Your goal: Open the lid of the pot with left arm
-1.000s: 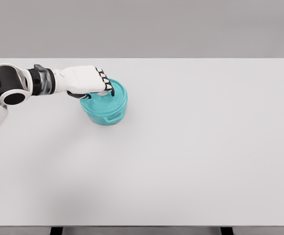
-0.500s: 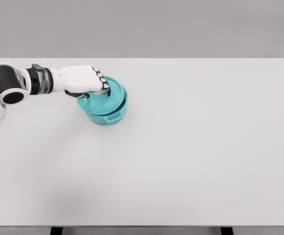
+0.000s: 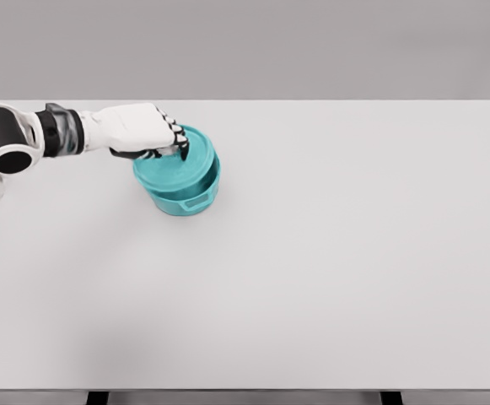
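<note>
A teal pot point(image 3: 187, 197) stands on the white table point(image 3: 329, 253), left of the middle and toward the back. Its teal lid point(image 3: 173, 167) is lifted off the rim and shifted a little to the left, so a gap shows on the right side. My left hand point(image 3: 167, 142) reaches in from the left and is shut on the lid's knob, which the fingers hide. A small handle point(image 3: 196, 202) shows on the pot's front wall. The right arm is out of view.
The table's far edge runs just behind the pot and hand. A grey wall lies beyond it.
The left hand has risen and drawn back to the left, carrying the lid up off the pot. The pot has stayed in place.
</note>
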### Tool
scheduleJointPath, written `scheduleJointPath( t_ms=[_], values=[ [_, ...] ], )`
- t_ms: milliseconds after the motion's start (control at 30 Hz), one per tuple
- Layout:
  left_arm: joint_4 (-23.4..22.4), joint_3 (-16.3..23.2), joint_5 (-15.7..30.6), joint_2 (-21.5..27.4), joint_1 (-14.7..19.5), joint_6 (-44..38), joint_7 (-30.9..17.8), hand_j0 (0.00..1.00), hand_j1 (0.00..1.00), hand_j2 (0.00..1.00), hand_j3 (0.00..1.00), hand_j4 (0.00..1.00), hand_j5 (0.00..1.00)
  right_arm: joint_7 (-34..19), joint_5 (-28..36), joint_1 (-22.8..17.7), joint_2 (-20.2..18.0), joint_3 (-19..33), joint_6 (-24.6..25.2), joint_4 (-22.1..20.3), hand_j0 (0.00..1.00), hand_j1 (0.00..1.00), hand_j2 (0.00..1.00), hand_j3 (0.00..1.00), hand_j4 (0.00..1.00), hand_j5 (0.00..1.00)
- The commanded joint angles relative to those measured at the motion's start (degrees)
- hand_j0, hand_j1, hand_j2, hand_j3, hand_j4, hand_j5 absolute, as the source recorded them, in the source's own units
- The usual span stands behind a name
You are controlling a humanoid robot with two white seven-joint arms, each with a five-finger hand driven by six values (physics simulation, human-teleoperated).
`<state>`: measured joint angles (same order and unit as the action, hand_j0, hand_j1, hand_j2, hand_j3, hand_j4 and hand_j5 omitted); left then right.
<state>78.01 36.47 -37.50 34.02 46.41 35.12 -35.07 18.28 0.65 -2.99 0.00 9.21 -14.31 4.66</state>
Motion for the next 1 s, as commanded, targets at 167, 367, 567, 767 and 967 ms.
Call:
scheduleJointPath(
  t_ms=[167, 367, 567, 767, 967],
  values=[
    [0.8, -1.4, 11.3, 11.9, 0.2, -0.1, 0.1, 0.45, 0.45, 0.45, 0.45, 0.45, 0.45, 0.0, 0.1, 0.0, 0.0, 0.0, 0.0, 0.0, 1.00, 1.00, 1.00, 1.00, 1.00, 1.00],
    [-0.1, -5.5, 11.5, 20.5, -2.8, -0.1, 0.1, 0.45, 0.45, 0.45, 0.45, 0.45, 0.45, 0.0, 0.1, 0.0, 0.0, 0.0, 0.0, 0.0, 1.00, 1.00, 1.00, 1.00, 1.00, 1.00],
    [-0.6, -5.5, 11.1, 22.3, -7.0, -0.1, 0.1, 0.46, 0.46, 0.46, 0.46, 0.46, 0.46, 0.0, 0.1, 0.0, 0.0, 0.0, 0.0, 0.0, 1.00, 1.00, 1.00, 1.00, 1.00, 1.00],
    [-0.8, -5.5, 10.8, 23.1, -12.0, -0.1, 0.1, 0.46, 0.46, 0.46, 0.46, 0.46, 0.46, 0.0, 0.1, 0.0, 0.0, 0.0, 0.0, 0.0, 1.00, 1.00, 1.00, 1.00, 1.00, 1.00],
    [-1.1, -5.5, 10.8, 23.6, -13.6, -0.1, 0.1, 0.46, 0.46, 0.46, 0.46, 0.46, 0.46, 0.0, 0.1, 0.0, 0.0, 0.0, 0.0, 0.0, 1.00, 1.00, 1.00, 1.00, 1.00, 1.00]
  ],
)
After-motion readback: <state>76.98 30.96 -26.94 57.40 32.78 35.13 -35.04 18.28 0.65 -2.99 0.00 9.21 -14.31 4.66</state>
